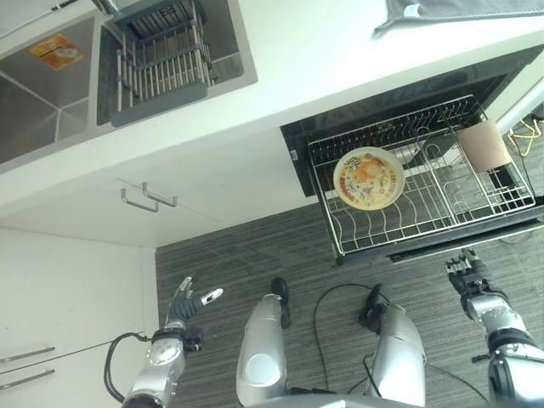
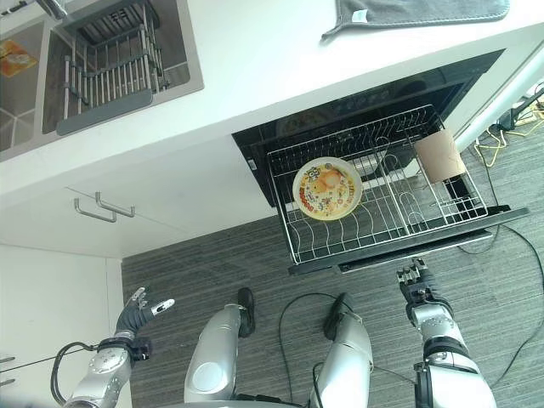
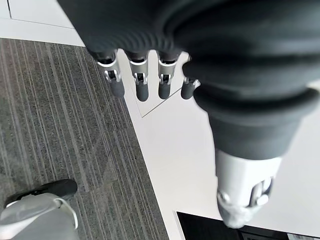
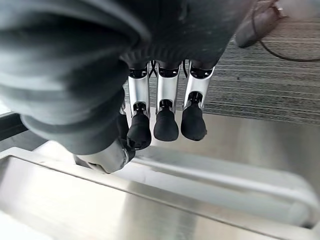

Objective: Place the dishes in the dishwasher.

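plate (image 1: 369, 178) lying face up in pulled-out rack (image 1: 340, 240); left hand empty, over floor (image 1: 229, 263); right hand's fingers closed at dishwasher door's handle.

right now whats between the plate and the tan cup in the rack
Only bare rack wires: in the left eye view the plate lies at the rack's left, the tan cup at its right end, nothing loaded between them.
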